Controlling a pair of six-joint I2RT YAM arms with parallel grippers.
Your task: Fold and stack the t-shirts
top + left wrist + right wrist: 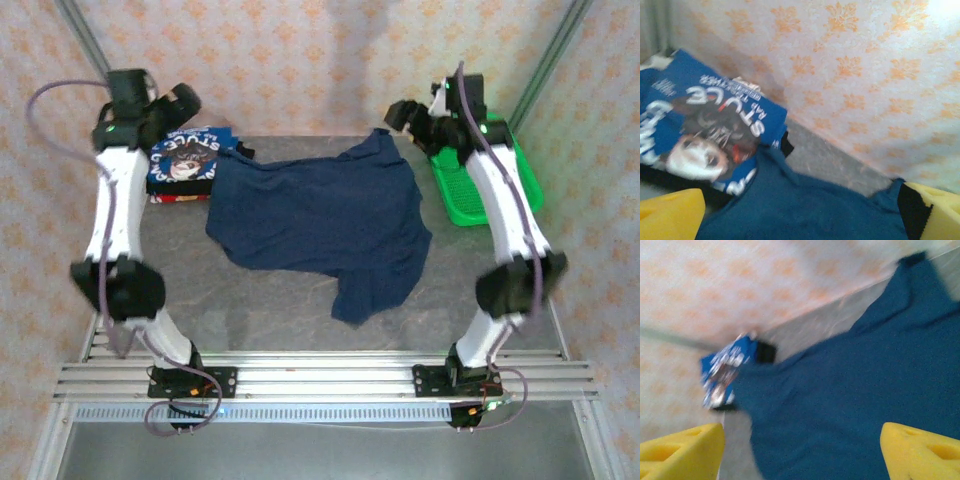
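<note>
The navy t-shirt [320, 225] lies opened out and rumpled across the middle of the bench [270, 320], one corner reaching the far edge nr the wall, another flap trailing toward the near side. Its left edge runs right up to the folded stack [188, 168] at the far-left corner. From the left wrist cam the navy cloth looks to touch the stack's corner, tho the blur makes that hard to call. On top of the stack is a blue printed tee [705, 125] w/ white lettering and a graphic, face up; a black and a red layer peek out under it in the top view. The left end effector [182, 100] hangs above the stack, fingers [670, 212] spread wide, gripping no cloth. The right end effector [403, 113] is up over the far-right part of the navy tee, nr its far corner, fingers [920, 450] also spread wide, not pinching anything. The green basket [470, 190] sits at the far-right corner, partly behind the right arm, close to the shirt's right edge.
</note>
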